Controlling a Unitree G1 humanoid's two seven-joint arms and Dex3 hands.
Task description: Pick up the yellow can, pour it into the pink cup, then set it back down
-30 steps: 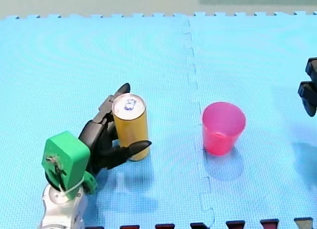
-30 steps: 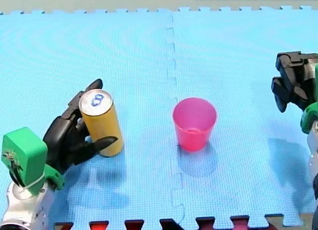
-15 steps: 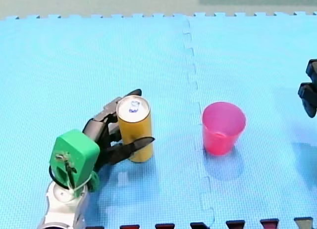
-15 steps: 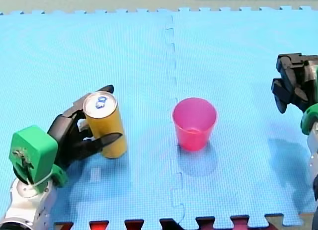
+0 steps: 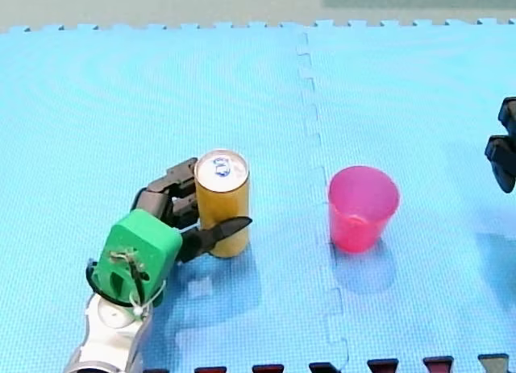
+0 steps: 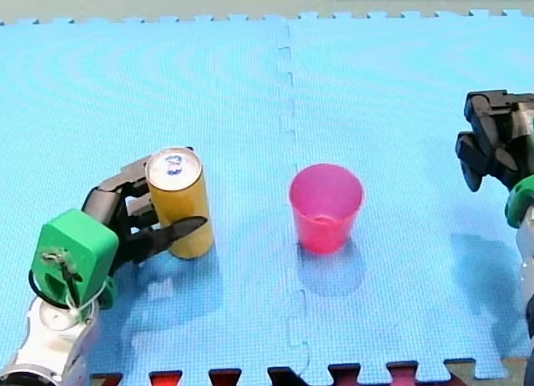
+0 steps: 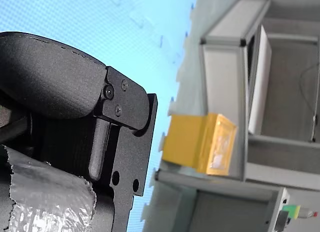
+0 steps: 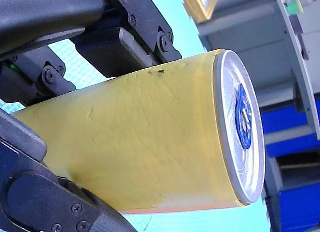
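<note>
First head view: you see the yellow can [image 5: 222, 204], silver lid with blue tab, upright and clasped in the left hand [image 5: 184, 221]. The pink cup [image 5: 363, 208] stands well to the right of the can on the blue foam mat [image 5: 121, 107].
Second head view: the right hand [image 6: 492, 148] is at the mat's edge; it is empty, but you cannot tell whether it is open.
Second wrist view: the fingers [image 8: 125, 46] wrap the can's creased wall.

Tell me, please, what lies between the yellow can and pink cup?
Only bare blue mat, its seam beside the pink cup, in both head views. The left hand grips the yellow can; the right hand hangs far right.
</note>
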